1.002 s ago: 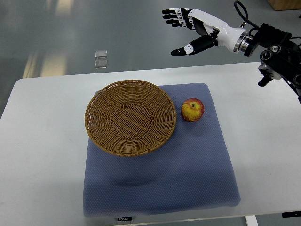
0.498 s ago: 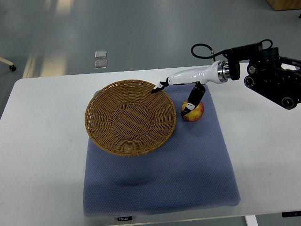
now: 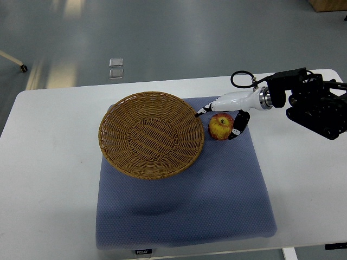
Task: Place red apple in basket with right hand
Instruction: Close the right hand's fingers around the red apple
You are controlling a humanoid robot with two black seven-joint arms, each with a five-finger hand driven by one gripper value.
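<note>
Here the red apple (image 3: 221,126) sits on the blue mat (image 3: 184,200), just beside the right rim of the wicker basket (image 3: 151,135) and still outside it, so the coming move turns on a short carry to the picture's left, up and over that rim. The right hand (image 3: 223,117) reaches in from the right edge, its white forearm lying nearly level and pointing left along the far side of the apple. The fingers (image 3: 201,111) stretch past the fruit toward the basket rim, while the dark thumb (image 3: 238,125) drops down on the apple's right side — so the apple lies within the hand's span, between thumb and fingers. The hand looks partly open, cupped around the fruit rather than clamped on it; from this steep angle I cannot say whether any finger is actually touching the skin. The apple is roundish, stem dimple up, so no long axis matters for the grasp. By my judgement the hand needs to close before any lift. The left arm does not show at all.
</note>
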